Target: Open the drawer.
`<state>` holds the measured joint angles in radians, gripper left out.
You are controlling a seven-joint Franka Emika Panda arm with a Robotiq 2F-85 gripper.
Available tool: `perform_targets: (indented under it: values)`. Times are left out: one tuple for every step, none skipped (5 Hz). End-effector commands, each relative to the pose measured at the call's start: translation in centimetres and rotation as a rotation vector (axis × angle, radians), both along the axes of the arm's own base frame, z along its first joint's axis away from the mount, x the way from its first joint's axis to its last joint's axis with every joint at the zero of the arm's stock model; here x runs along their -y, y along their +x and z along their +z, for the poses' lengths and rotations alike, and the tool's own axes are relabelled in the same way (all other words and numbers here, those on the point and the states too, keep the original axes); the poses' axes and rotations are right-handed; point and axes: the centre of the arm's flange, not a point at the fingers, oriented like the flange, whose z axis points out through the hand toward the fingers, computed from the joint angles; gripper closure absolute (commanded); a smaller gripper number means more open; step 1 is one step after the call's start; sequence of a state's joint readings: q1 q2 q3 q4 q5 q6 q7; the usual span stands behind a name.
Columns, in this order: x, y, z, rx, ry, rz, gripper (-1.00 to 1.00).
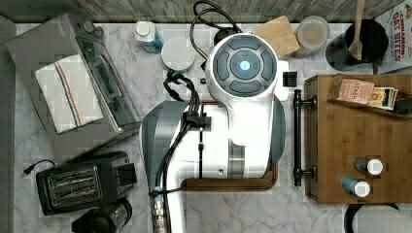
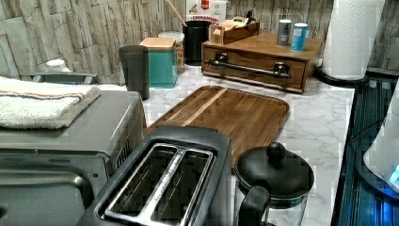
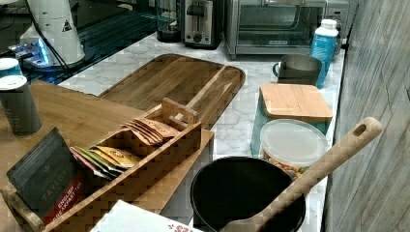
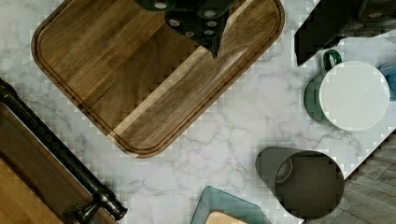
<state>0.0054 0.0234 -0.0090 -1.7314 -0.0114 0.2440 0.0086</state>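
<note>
We see the drawer (image 2: 256,70) at the upper middle of the left view, its front flush with its bamboo case, the long black bar handle (image 2: 249,68) running across it on two mounts. In the top view the drawer (image 1: 311,138) sits at the right of the frame, and the handle (image 1: 297,138) stands vertical just right of the arm's white body (image 1: 243,111). In the wrist view the pincer (image 4: 205,21) shows as dark parts at the upper middle of the frame, above the cutting board (image 4: 154,70), while the handle (image 4: 56,149) crosses the lower left corner, well apart from it; the pincer is partly open. It hangs over the marble counter (image 4: 243,126) with nothing seen in its grip. Readable writing: the cereal box (image 1: 399,34) at the upper right of the top view says "OAT BITES", with "CINNAMON" beside it; a tea packet (image 1: 353,92) on the case reads "STASH". In the right view, a dark packet (image 3: 46,181) at the lower left reads "TAYLORS" and "ENGLISH BREAKFAST TEA". A warning triangle marks the arm's base (image 3: 57,29) at the upper left of the right view.
</note>
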Motion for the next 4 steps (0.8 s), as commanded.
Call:
perform_targets:
  values:
    - [-0.1, 0.0, 0.0, 0.0, 0.0, 0.001, -1.0]
    - [1.3, -1.6, -1.3, -0.025, -0.018, 0.196, -1.0]
    - [4.0, -3.9, -2.9, -0.016, -0.061, 0.388, -1.0]
    - [7.4, -4.5, -4.0, -0.051, -0.044, 0.485, -1.0]
